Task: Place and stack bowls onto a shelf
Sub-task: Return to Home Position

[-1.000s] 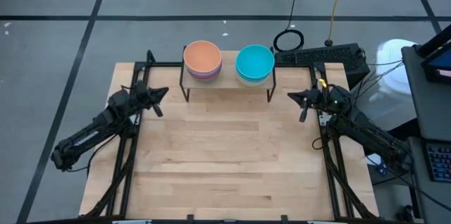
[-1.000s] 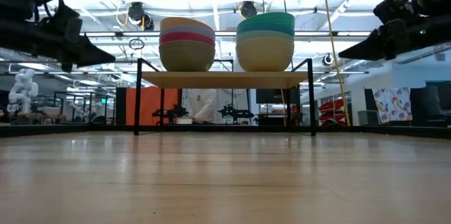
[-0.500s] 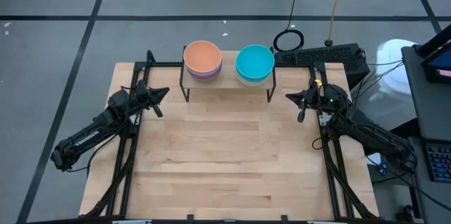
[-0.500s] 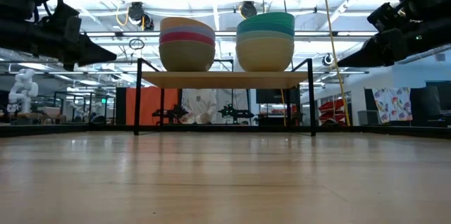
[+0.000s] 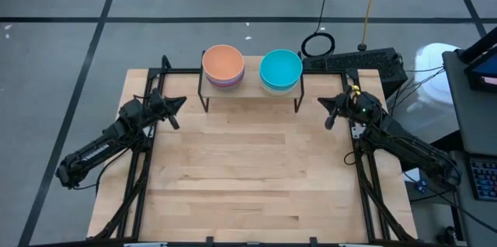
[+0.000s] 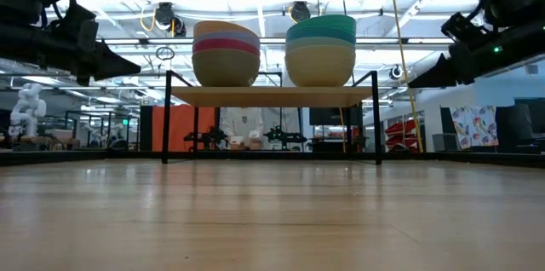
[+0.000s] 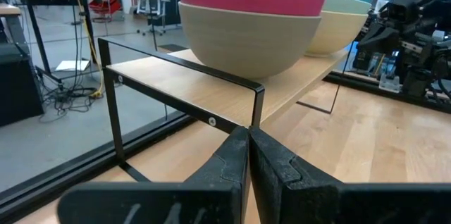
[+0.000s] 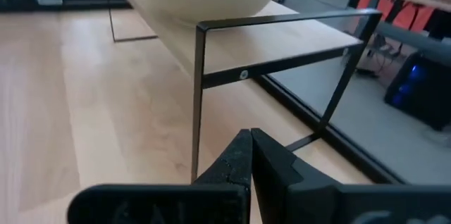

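The shelf (image 5: 248,96) stands at the middle of the table's far side on thin black legs. Two stacks of bowls rest on its plank. The left stack (image 5: 223,64) is orange on top, then lavender, magenta and olive-grey (image 6: 226,68). The right stack (image 5: 280,68) is cyan-blue on top, over mint green and cream (image 6: 320,65). My left gripper (image 5: 183,100) hovers shut off the shelf's left end, pointing at it. My right gripper (image 5: 321,102) hovers shut off the shelf's right end (image 8: 282,41), fingers tipped downward (image 6: 411,83). Neither touches anything.
Black frame rails (image 5: 138,177) run along the table's left and right sides under the arms. Bare tabletop (image 5: 248,177) stretches from the shelf to the near edge. Cables and a black box (image 5: 357,62) lie beyond the far right corner.
My right gripper has tipped: its fingertips have dipped lower while its wrist has risen, staying off the shelf's right end. The bowls and shelf have not moved.
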